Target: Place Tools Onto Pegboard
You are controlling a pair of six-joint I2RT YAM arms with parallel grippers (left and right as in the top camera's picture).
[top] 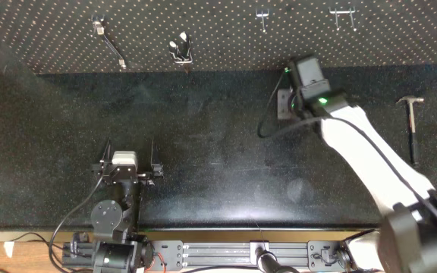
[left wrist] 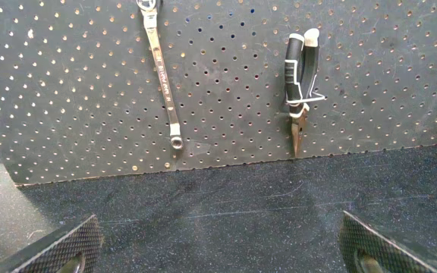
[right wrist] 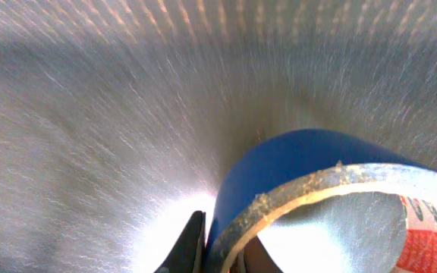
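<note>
While the right gripper sits low in front of the pegboard, its fingers are pinched nearly together on the wall of a blue tape roll. One finger is outside and the other seems tucked inside the ring, though the wrist view is too close to be sure. The roll is in hand, just off the board's foot.

Here's the relation that counts: the nearest empty hook lies up the board and slightly to the left of that gripper. A second free hook is further right. The roll's open centre has to meet a prong, so I'd judge lift and facing to be the whole game.

A hammer lies on the mat at far right, its handle running towards the arms and its head towards the board. It's well within the right arm's side.

The left gripper is spread wide and holds nothing, well back from the board. It faces a hung wrench and pliers.

Underneath is a dark, scuffed mat.
</note>
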